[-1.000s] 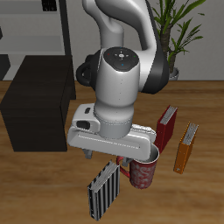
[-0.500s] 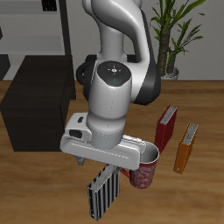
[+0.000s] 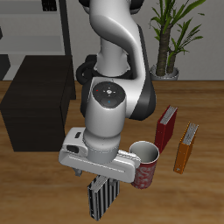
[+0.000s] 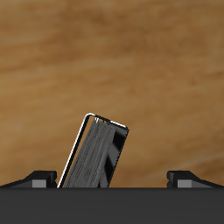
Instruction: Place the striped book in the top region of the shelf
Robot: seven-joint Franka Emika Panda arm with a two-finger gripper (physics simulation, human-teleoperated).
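The striped book stands upright near the table's front edge, beside a red mug. In the wrist view the striped book shows its top edge and cover between the two fingertips, with gaps on both sides. My gripper is open and just above the book, its hand covering the book's top in the exterior view. In the wrist view my gripper holds nothing. The shelf is the low black box farther back, away from the gripper, and its flat top is bare.
A red book and an orange book stand beyond the mug. A tall grey open-frame rack stands behind the shelf. A potted plant stands at the back.
My gripper has come down and forward toward the striped book, now covering its top. The book, the mug and the other books have not moved.
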